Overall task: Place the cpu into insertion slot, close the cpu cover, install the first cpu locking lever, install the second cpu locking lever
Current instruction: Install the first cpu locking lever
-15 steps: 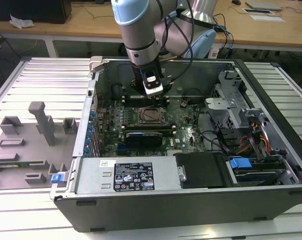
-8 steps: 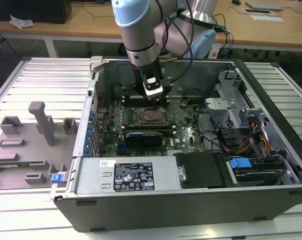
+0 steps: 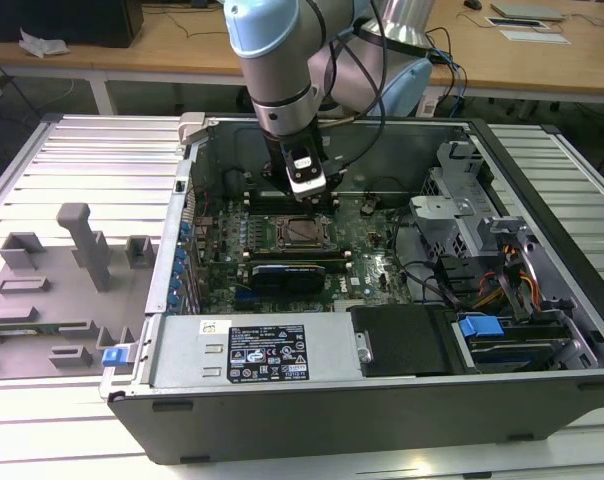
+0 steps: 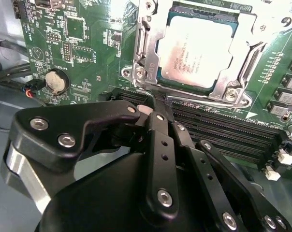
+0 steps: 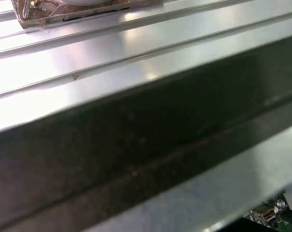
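In the second wrist view the cpu (image 4: 194, 52) lies flat in the insertion slot (image 4: 161, 83) on the green board. The silvery cpu cover (image 4: 243, 57) is down over its rim, with the chip's top showing through the window. My gripper (image 4: 153, 102) is shut, its black fingertips (image 4: 158, 116) pressed together just off the socket's near corner, with nothing seen between them. In the exterior view the gripper (image 3: 309, 190) hangs inside the open computer case, slightly behind the cpu (image 3: 300, 232). I cannot make out how the locking levers stand.
Long black memory slots (image 4: 228, 128) run beside the socket, and a coin battery (image 4: 55, 81) sits on the board. The case holds a power supply (image 3: 272, 352), a drive cage (image 3: 462, 205) and cables (image 3: 502, 275). A grey fixture tray (image 3: 62, 270) lies at the exterior view's left. The case wall (image 5: 136, 145) looms close.
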### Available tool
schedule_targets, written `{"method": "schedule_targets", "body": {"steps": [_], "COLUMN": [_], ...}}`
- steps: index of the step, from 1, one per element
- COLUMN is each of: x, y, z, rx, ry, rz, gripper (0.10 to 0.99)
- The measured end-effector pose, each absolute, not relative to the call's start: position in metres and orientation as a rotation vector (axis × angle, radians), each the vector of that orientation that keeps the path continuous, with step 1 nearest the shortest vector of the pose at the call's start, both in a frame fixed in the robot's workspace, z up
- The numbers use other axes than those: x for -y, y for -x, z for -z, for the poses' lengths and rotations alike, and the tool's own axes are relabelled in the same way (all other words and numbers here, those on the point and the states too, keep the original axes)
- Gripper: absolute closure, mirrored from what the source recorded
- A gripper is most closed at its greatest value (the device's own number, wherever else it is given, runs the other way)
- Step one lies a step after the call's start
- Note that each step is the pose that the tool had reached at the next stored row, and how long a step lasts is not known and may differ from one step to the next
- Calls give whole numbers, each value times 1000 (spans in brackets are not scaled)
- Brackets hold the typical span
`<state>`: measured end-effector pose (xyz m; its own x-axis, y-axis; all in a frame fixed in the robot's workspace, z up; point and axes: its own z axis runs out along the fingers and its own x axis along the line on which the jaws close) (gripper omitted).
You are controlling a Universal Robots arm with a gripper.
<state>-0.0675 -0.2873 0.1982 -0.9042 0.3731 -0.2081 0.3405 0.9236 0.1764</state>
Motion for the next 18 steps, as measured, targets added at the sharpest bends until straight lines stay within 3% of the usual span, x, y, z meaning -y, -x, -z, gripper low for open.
{"method": "schedule_targets", "body": {"steps": [18], "x": [295], "y": [66], "z": [-198], "rx": [-2847], "ry": [-529], "rz": [-206], "gripper": [980]}}
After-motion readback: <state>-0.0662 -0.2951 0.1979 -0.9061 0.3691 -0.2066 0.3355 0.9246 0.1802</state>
